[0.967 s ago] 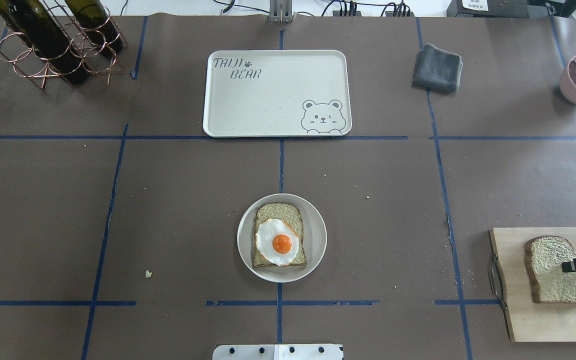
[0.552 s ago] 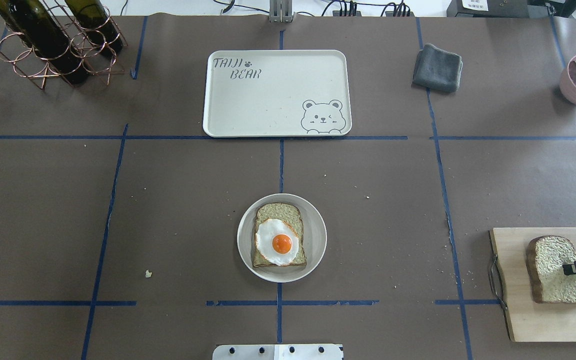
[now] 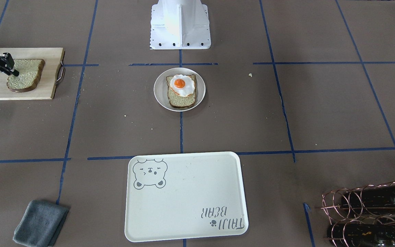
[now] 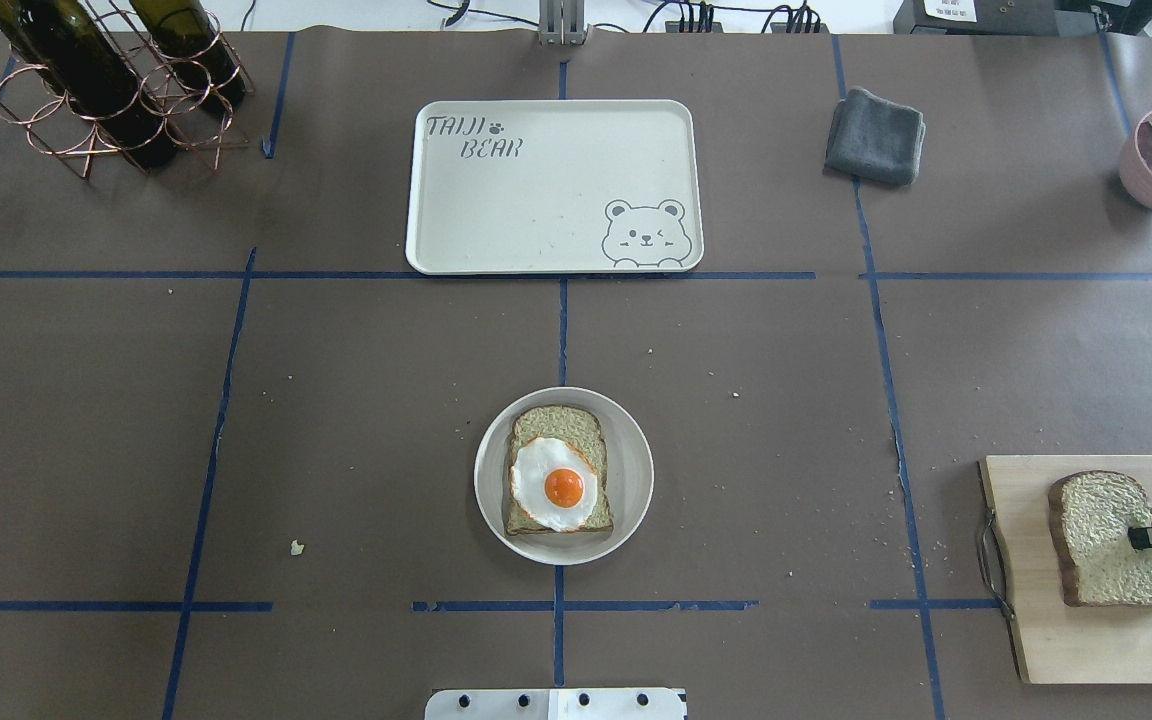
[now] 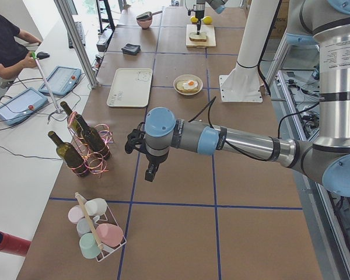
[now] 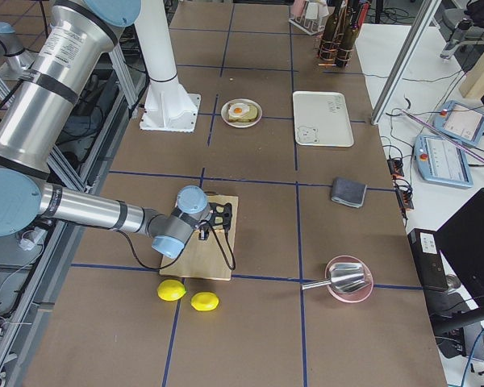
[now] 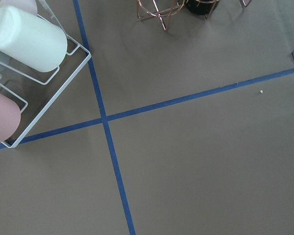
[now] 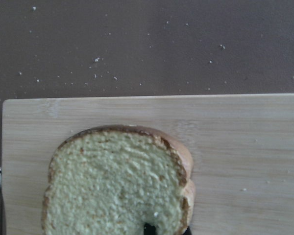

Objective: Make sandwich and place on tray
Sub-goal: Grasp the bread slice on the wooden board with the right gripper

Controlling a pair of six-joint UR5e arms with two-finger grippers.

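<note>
Wooden cutting board (image 4: 1066,640) bearing the second slice (image 4: 1096,530), right gripper (image 4: 1139,537) at its edge; clamped on it, the left gripper (image 5: 150,172) open and empty. Fetching the top slice: next needs a level lift onto the egg (image 4: 558,487) on the plate (image 4: 631,480), tray (image 4: 536,190) well apart.

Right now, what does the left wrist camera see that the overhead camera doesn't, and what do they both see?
Only the left wrist view shows a white cup and a pink cup in a white wire rack.

Only the overhead view shows the tray, the plate holding bread topped with an egg, the second bread slice on the cutting board, and a grey cloth.

Both show the copper bottle rack, the brown table and its blue tape lines.
</note>
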